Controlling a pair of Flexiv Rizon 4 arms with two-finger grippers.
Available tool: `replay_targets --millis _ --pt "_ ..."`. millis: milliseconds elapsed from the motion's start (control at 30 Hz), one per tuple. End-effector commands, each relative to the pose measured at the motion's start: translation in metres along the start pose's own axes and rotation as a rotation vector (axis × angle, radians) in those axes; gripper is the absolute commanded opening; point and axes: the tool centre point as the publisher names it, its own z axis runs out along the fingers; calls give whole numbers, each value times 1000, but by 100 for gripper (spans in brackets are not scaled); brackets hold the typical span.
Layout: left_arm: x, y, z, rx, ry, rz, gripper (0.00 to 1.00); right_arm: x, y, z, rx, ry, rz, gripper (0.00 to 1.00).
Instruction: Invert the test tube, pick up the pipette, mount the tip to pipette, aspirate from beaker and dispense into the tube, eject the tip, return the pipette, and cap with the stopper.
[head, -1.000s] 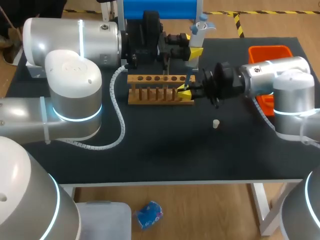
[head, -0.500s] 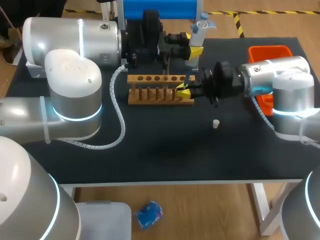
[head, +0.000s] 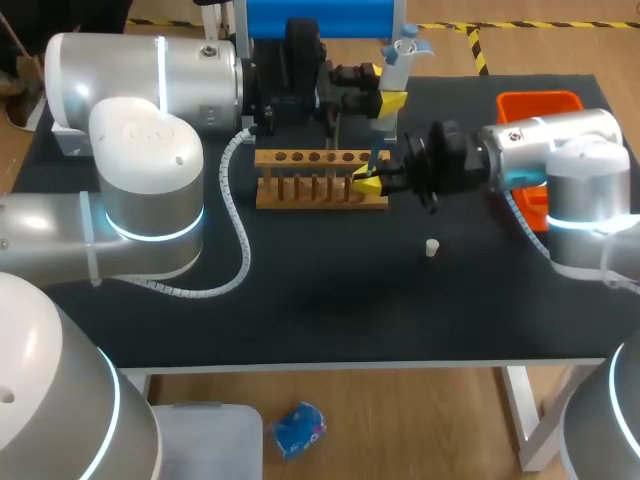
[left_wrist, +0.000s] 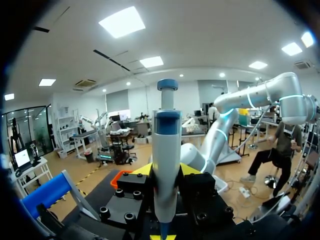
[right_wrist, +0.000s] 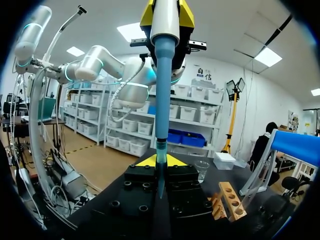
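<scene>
Scarcely moved, the left gripper (head: 386, 90) clamps the pipette (left_wrist: 166, 165), its end inside the tip pinched by the right gripper (head: 370, 182): mounting the tip, apparently.

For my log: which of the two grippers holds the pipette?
The left gripper, behind the rack, holds the pipette upright; the right gripper sits lower, at the rack's right end.
</scene>
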Motion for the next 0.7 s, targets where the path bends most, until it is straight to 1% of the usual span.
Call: replay_targets --millis 33,200,233,267,300,333,533,700 --pt "0 8 -1 0 0 -1 0 2 11 -2 8 -4 3 0" --pt "0 8 -1 0 0 -1 0 4 9 -1 11 2 21 0" --pt "0 8 -1 0 0 -1 0 4 8 -1 12 4 25 26" --pt "0 8 -1 0 0 -1 0 5 7 0 14 6 30 47" --pt "0 8 -1 0 0 -1 0 5 6 0 16 6 32 99" --pt "0 8 -1 0 0 -1 0 6 5 0 17 6 35 100" --pt "0 8 -1 0 0 -1 0 12 -2 -4 48 14 71 100" --pt "0 8 -1 0 0 -1 0 19 -8 -14 78 8 102 100"
